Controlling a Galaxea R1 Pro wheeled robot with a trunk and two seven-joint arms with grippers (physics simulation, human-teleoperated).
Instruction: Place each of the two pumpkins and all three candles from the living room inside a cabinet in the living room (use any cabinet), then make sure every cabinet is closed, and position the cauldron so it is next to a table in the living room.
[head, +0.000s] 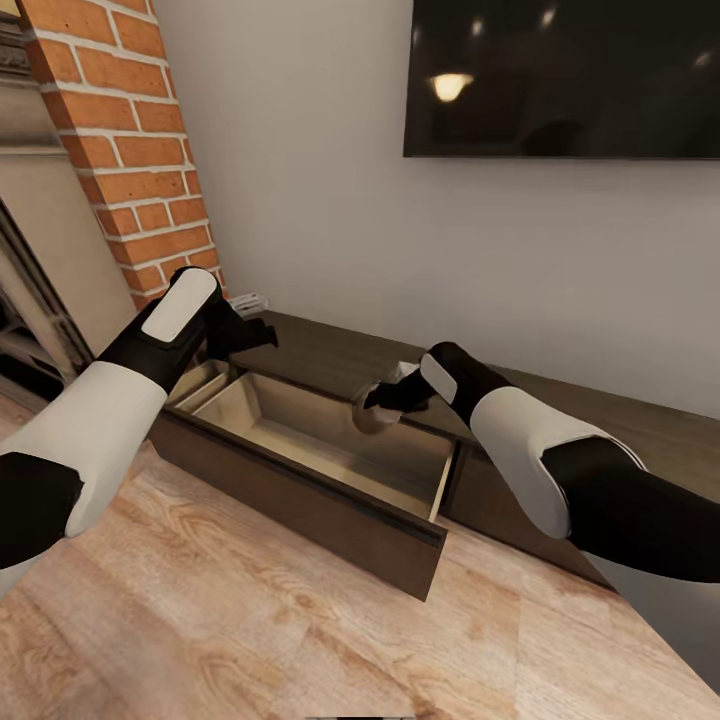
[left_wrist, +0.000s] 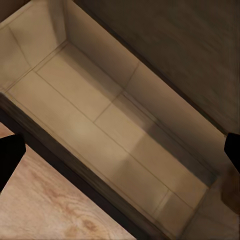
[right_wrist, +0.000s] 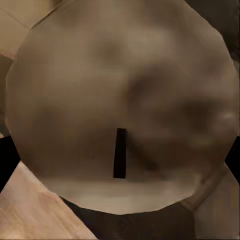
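Observation:
The cabinet (head: 320, 352) is a long low dark-brown unit against the wall, with one drawer (head: 300, 500) pulled out and its pale wood inside bare. My right gripper (head: 385, 398) is shut on a tan candle (head: 370, 413) and holds it just above the drawer's back right part. In the right wrist view the candle's round top (right_wrist: 120, 90) with its black wick is very close. My left gripper (head: 255, 335) hovers open over the drawer's back left corner; its dark fingertips (left_wrist: 6, 157) stand wide apart above the drawer floor. Pumpkins, cauldron and table are out of view.
A red brick column (head: 130, 150) rises at the left beside the cabinet's end. A dark TV (head: 560, 75) hangs on the white wall above. A small white object (head: 248, 300) lies on the cabinet top near the column. Light wood floor (head: 300, 620) spreads in front.

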